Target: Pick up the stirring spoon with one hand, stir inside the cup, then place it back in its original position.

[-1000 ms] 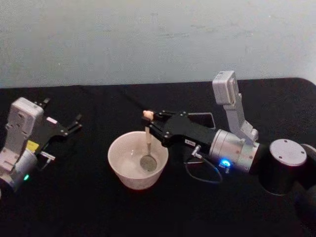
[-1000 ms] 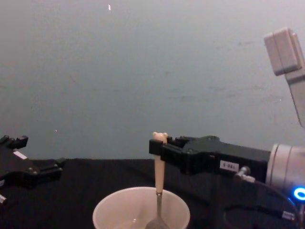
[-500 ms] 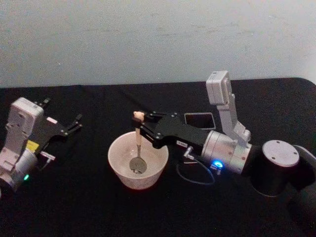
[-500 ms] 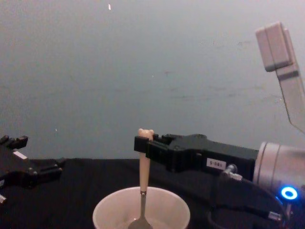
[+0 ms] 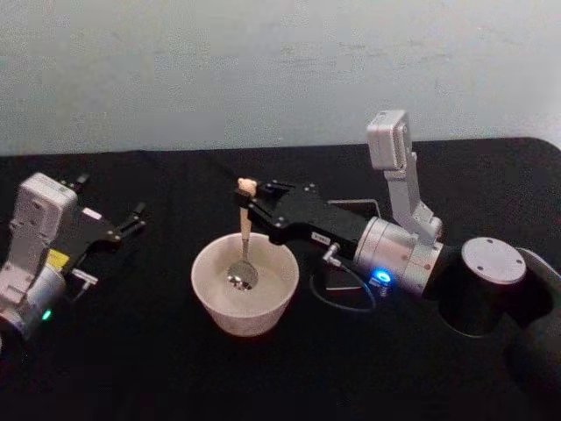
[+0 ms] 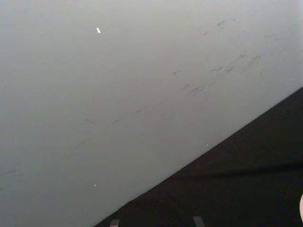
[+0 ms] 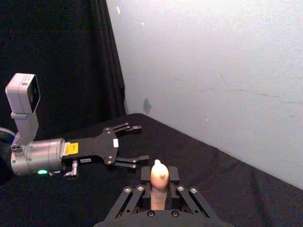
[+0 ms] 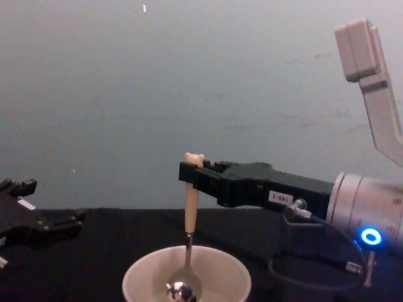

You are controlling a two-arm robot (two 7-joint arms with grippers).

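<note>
Sweeping over the black table (image 5: pixel 158 368), the right arm has carried its load from the cup's right side towards the robot's left in the last second. It now reaches in low from the right of the head view. The right gripper (image 5: pixel 253 201) is clamped on the cream handle just under the bear head, and the right wrist view shows its fingers pressed against both sides of that handle.

The left gripper (image 5: pixel 110 202) has not stirred: it sits parked at the table's left, well apart from the work, fingers spread wide with nothing between them.

The cup (image 5: pixel 209 256) stands where it did, upright at the middle of the table.

The stirring spoon (image 8: pixel 189 211) hangs almost upright inside it. Its shiny bowl has shifted from the right of the cup's interior to left of centre, and in the chest view it sits a little higher than half a second ago. It may have lifted off the cup's floor, though the rim hides the contact.

By my reading the stirring step is under way, with one pass across the cup made. Returning the spoon to its original place has not begun.
</note>
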